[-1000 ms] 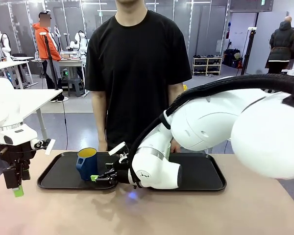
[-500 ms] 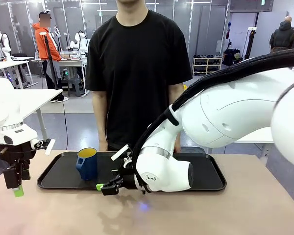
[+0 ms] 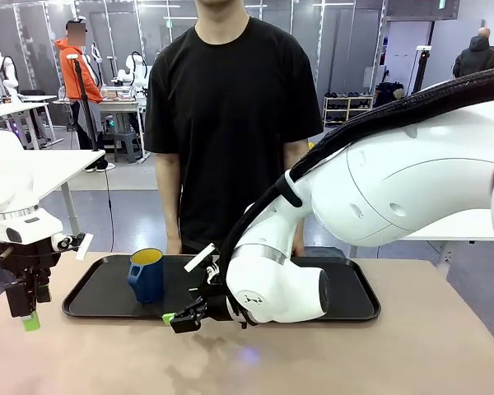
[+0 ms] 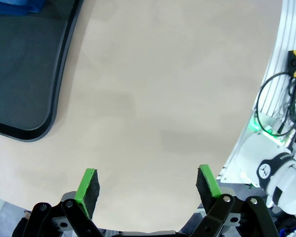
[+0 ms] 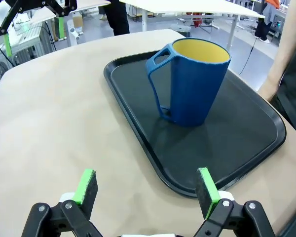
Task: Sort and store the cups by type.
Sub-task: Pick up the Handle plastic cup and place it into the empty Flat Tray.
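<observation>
Blue mug (image 5: 195, 84) upright on black tray (image 5: 246, 148), beyond open right gripper (image 5: 145, 190).

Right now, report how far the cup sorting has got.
Done: the dark blue mug stands upright on the left black tray. In hand: nothing; the right gripper is open, just off the tray's near edge, facing the mug, and the left gripper is open over bare table. Left: any other cup; the right-hand tray shows none.

Front view: level across worktop (image 3: 395, 354) toward person. Left wrist view: straight down, close. Right wrist view: low, oblique. All share black tray (image 3: 99, 300).
</observation>
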Controlling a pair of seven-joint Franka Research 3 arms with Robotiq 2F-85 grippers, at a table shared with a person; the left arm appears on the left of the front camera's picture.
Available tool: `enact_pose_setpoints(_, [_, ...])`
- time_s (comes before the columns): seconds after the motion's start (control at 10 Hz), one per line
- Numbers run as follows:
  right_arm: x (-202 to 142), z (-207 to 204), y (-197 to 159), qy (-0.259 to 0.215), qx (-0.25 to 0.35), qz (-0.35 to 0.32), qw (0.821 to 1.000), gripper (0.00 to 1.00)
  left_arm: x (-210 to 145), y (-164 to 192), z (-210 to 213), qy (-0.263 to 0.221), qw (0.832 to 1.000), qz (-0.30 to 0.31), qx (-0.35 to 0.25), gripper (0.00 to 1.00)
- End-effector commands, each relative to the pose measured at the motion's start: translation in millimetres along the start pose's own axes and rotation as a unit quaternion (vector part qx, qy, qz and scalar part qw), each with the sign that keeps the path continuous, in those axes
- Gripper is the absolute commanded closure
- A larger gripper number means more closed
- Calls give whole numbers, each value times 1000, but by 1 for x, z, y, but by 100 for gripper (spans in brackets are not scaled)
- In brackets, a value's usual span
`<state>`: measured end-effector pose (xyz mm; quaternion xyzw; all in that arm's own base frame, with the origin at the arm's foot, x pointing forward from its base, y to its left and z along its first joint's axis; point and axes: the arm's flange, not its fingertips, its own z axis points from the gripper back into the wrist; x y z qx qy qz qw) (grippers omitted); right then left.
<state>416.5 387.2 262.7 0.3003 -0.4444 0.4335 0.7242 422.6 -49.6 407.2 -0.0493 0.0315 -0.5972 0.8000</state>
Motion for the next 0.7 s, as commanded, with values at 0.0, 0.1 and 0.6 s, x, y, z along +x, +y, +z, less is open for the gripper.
enact_pose_setpoints(0.0, [-3,-5,0,-3,2,2,1000,0,0,0,3,2,1000,5,0,0])
enact_pose_setpoints(0.1, [-3,-5,0,-3,2,2,1000,0,0,0,3,2,1000,5,0,0])
enact_pose_setpoints(0.6, [-3,-5,0,-3,2,2,1000,0,0,0,3,2,1000,5,0,0])
